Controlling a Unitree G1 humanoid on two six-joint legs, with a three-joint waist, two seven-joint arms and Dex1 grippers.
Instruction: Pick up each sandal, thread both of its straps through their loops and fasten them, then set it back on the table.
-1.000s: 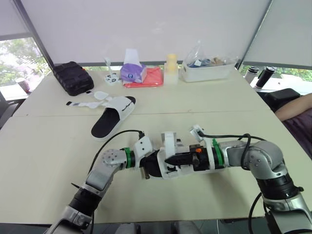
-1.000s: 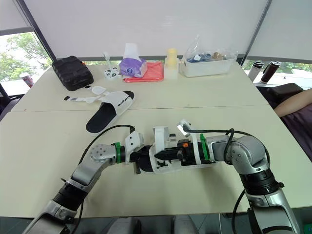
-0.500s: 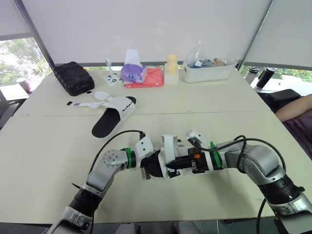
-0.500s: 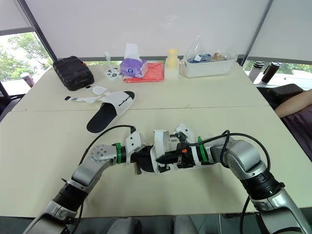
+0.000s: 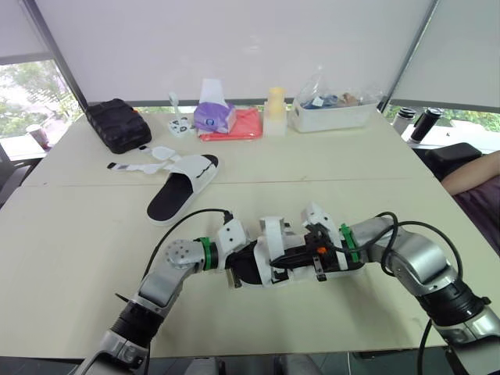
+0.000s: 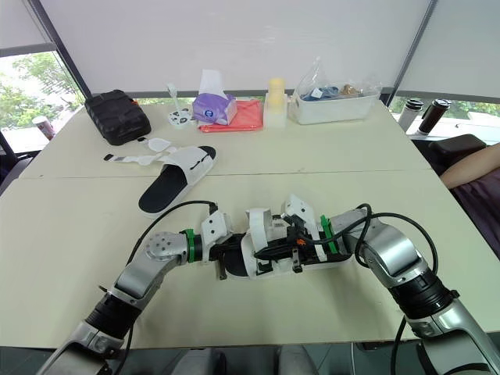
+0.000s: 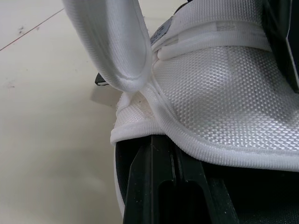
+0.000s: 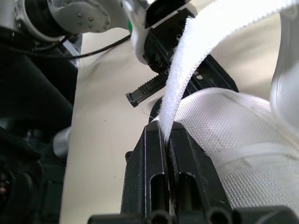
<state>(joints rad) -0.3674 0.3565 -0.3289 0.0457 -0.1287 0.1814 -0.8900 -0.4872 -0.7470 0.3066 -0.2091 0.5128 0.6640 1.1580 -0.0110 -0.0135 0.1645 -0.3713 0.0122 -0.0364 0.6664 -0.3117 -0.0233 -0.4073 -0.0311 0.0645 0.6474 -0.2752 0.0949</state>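
Observation:
A white sandal with a black footbed (image 5: 264, 264) is held low over the table's near middle between both grippers. My left gripper (image 5: 233, 273) is shut on its heel end; in the left wrist view its black fingers (image 7: 154, 172) clamp the footbed under the white mesh upper (image 7: 224, 102). My right gripper (image 5: 276, 260) is shut on a white hook-and-loop strap (image 8: 196, 51), which runs out from between its fingertips. The second sandal (image 5: 181, 187) lies flat at the far left, its straps (image 5: 141, 164) spread loose on the table.
Along the far edge stand a black case (image 5: 117, 123), a purple tissue pack (image 5: 212, 116), a red cloth (image 5: 238, 125), a yellow cup (image 5: 274, 101) and a white bin (image 5: 332, 113). Two bottles (image 5: 414, 121) and a person's arm (image 5: 473, 172) are at the right.
My right forearm has rolled and its gripper has dipped slightly, keeping the strap pinched. The left gripper and the far sandal have not moved.

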